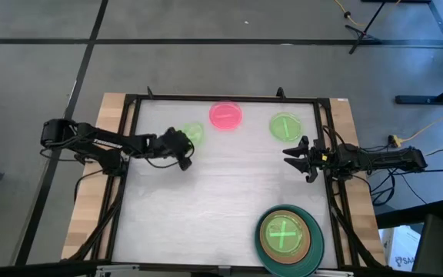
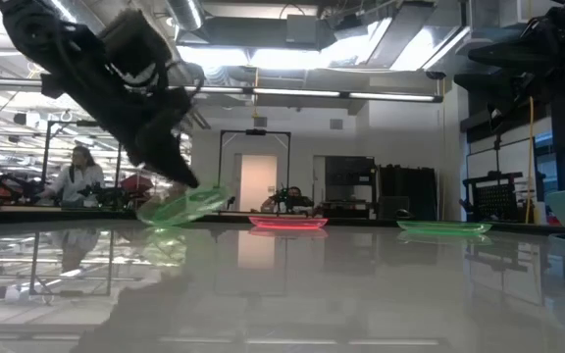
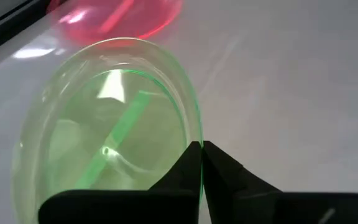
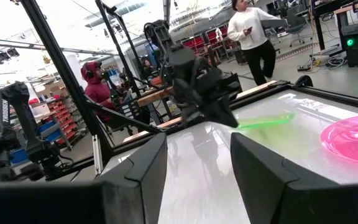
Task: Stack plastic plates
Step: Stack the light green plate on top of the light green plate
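Observation:
My left gripper (image 1: 183,148) is shut on a small translucent green plate (image 1: 193,133) at the table's far left; the low view shows that plate (image 2: 184,208) tilted. A pink plate (image 1: 226,115) and another green plate (image 1: 284,126) lie flat near the far edge. At the near right a dark teal plate (image 1: 314,245) carries a brown-orange plate (image 1: 265,231) with a green plate (image 1: 286,233) on top. My right gripper (image 1: 298,158) is open and hovers at the right side, below the flat green plate in the high view. My left gripper pinches the green plate's rim (image 3: 196,134) on its near-left side, one finger (image 3: 182,174) over the plate's inside and the other outside. The fingers slant down from the table's left. The plate sits tilted; whether its low edge (image 2: 153,218) touches the table, I cannot tell.
A black frame (image 1: 129,154) runs around the white table top, with wooden strips outside it on the left and right. The middle and near left of the table (image 1: 206,208) hold nothing. People sit and stand in the room beyond the table.

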Motion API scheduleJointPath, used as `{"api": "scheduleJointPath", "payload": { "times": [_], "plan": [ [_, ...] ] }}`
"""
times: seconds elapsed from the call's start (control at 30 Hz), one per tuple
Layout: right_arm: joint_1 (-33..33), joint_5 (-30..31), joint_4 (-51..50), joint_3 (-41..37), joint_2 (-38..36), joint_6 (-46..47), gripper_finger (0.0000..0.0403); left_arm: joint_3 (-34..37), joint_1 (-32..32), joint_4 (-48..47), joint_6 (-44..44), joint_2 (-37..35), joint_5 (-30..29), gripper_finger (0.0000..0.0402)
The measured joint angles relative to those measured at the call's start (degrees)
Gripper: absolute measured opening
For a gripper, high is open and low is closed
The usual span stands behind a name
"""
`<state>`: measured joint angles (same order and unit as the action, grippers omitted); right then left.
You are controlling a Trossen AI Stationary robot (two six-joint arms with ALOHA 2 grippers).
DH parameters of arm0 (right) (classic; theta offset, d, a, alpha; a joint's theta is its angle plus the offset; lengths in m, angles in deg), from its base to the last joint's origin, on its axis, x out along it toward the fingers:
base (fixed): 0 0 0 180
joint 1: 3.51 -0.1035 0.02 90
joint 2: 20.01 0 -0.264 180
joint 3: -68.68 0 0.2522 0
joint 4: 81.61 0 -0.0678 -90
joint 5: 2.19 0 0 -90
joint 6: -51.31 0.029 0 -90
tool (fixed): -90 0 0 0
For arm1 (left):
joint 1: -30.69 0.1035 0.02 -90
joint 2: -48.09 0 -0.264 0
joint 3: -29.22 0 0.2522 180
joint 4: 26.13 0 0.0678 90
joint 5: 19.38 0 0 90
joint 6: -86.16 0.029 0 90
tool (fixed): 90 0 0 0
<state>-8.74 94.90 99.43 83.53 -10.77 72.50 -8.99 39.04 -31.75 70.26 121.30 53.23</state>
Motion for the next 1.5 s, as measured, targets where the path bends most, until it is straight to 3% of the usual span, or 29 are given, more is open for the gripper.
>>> {"api": "scheduleJointPath", "payload": {
  "times": [0.33, 0.73, 0.93, 1.2, 1.5],
  "plan": [
    [0.0, 0.0, 0.0, 0.0, 0.0, 0.0, 0.0170, -0.4, -10.8, 18.3, 0.0, 0.0, 0.6, 0.0002],
    [0.0, 0.0, 0.0, 0.0, 0.0, 0.0, 0.0170, -10.7, -20.6, 18.3, 2.8, 1.9, 0.6, 0.0005],
    [0.0, 0.0, 0.0, 0.0, 0.0, 0.0, 0.0170, -19.6, -24.3, 18.2, 7.4, 10.7, 1.5, 0.0006],
    [0.0, 0.0, 0.0, 0.0, 0.0, 0.0, 0.0170, -35.1, -26.1, 18.0, 13.4, 26.6, 10.3, 0.0006],
    [0.0, 0.0, -0.5, 0.0, 0.0, 0.0, 0.0170, -52.0, -26.1, 17.1, 13.7, 42.6, 19.6, 0.0006]
  ]
}}
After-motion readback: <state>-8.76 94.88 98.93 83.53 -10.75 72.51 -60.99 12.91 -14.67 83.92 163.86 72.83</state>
